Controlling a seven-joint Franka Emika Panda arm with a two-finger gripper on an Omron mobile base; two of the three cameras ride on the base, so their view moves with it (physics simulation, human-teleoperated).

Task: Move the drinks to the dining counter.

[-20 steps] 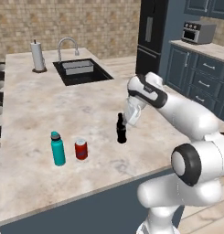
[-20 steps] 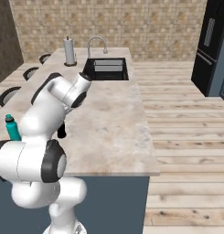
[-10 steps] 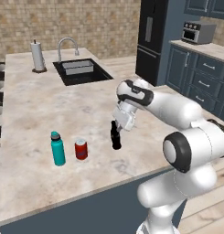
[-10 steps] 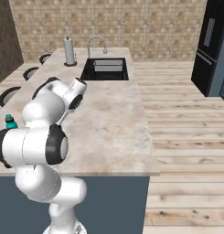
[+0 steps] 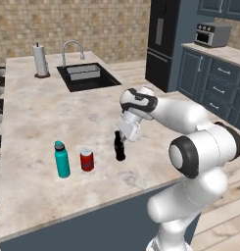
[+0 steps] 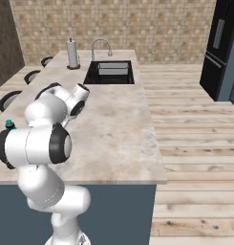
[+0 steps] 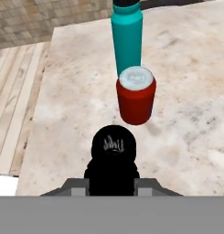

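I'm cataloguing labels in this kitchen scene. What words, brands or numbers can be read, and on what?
None can be read.
Black bottle: a small white scribble on its cap, too blurred to read.
Red can: no legible print.
Teal bottle: plain, no text.
Microwave on the far counter: markings too small to read.

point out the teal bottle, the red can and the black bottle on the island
teal bottle [image 5: 62, 161], left base view, middle of its body
red can [image 7: 136, 101], hand view, its red side wall
black bottle [image 5: 120, 149], left base view, its lower body below the gripper
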